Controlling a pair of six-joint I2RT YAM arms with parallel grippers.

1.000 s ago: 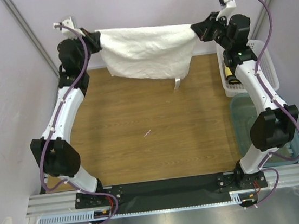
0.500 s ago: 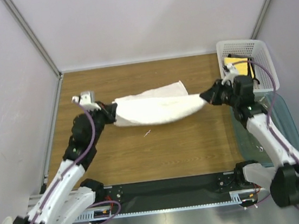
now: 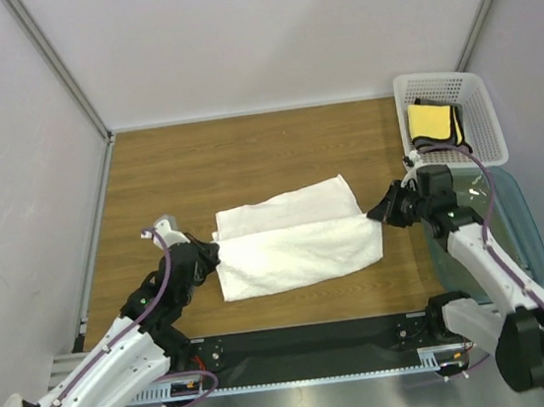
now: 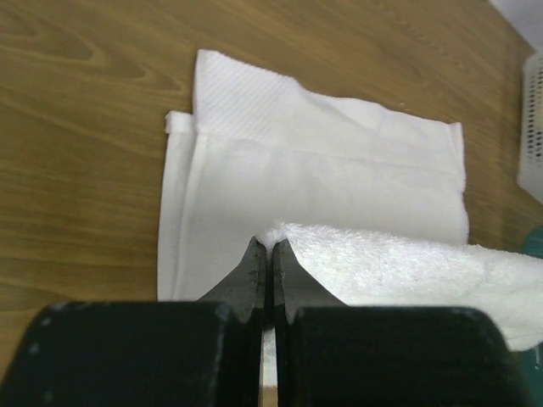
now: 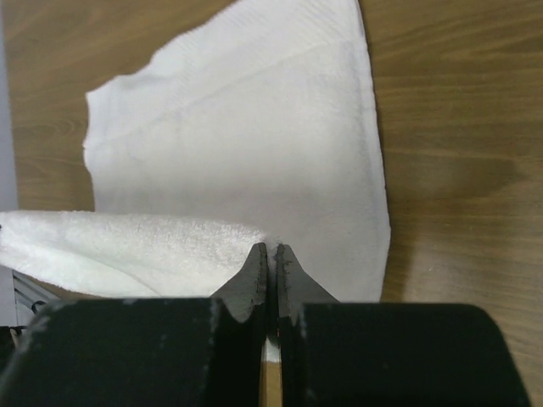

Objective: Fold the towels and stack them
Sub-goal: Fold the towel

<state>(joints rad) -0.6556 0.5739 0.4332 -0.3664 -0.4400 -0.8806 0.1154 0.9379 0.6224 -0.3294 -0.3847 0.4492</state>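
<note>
Left claw (image 3: 214, 252) pinched shut on left corner of white towel (image 3: 292, 246). Towel lies partly folded over itself on counter (image 3: 247, 162), stretched between both claws. Right claw (image 3: 376, 212) pinched shut on its right corner. Yellow towel (image 3: 431, 121) sits in basket (image 3: 489, 127), beyond right claw.

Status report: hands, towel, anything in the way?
Left hand shut on large white cloth towel, right hand likewise. Towel doubled over on wooden table. Nothing blocking.
</note>
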